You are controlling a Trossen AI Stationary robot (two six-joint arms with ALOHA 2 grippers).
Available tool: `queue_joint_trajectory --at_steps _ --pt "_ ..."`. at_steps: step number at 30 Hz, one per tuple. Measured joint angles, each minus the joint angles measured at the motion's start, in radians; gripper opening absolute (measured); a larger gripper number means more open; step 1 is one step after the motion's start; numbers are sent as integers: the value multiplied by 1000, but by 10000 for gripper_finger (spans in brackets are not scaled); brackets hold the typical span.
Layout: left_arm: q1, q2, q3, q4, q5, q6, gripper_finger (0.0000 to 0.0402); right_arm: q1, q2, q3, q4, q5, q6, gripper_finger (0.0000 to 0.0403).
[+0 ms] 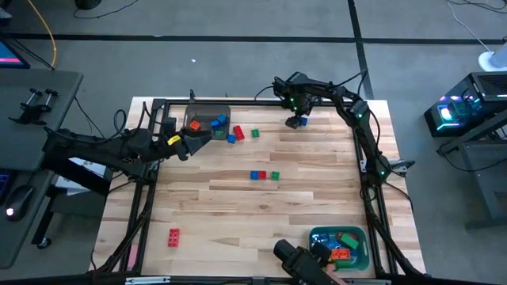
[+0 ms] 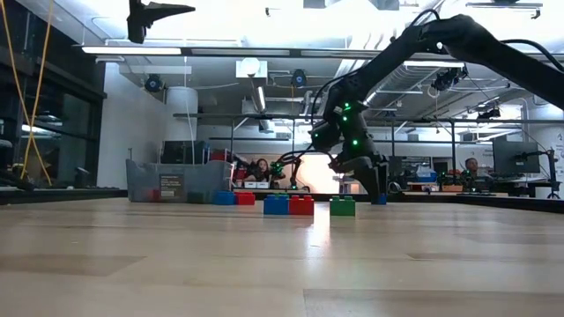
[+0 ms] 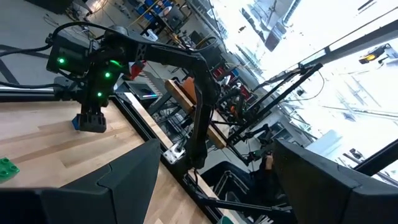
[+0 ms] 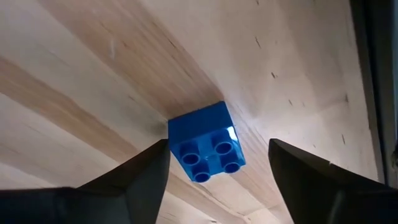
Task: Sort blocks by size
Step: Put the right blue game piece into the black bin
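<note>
The right hand (image 1: 296,121) is hanging low over the far edge of the desk (image 1: 238,206), pointing down at a small blue cube (image 4: 207,142) that is sitting on the wood between its fingers (image 4: 134,177). The fingers are standing apart on either side of the cube, one just beside its edge, the other with a clear gap (nothing is being pinched). In the low view this hand (image 2: 368,180) is reaching down behind the row of blocks.

The left hand (image 1: 184,144) is waiting beside the grey bin (image 1: 207,111) at the far left of the desk, its fingers (image 3: 118,180) spread wide and holding nothing.

The grey bin is holding an orange block (image 1: 195,125) and a blue block (image 1: 218,122). Just outside it, loose blocks are lying on the desk: a blue one (image 1: 231,138), a red one (image 1: 238,131) and a green one (image 1: 255,133). Near the middle, a blue (image 1: 254,175), a red (image 1: 263,175) and a green block (image 1: 274,175) are sitting in a short row, the first two touching. A longer red block (image 1: 173,236) is lying alone toward the near left. The teal bin (image 1: 356,237) at the near right is holding several blocks, among them an orange one (image 1: 340,253).
</note>
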Motion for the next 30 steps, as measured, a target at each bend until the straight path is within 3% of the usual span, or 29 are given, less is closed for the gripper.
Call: queue_joint_trajectory --at_steps 15,30 --pt "0 0 0 0 44 -1 295 0 0 0 -1 0 28 206" --pt "0 0 0 0 62 -10 295 5 -8 0 -47 23 14 66"
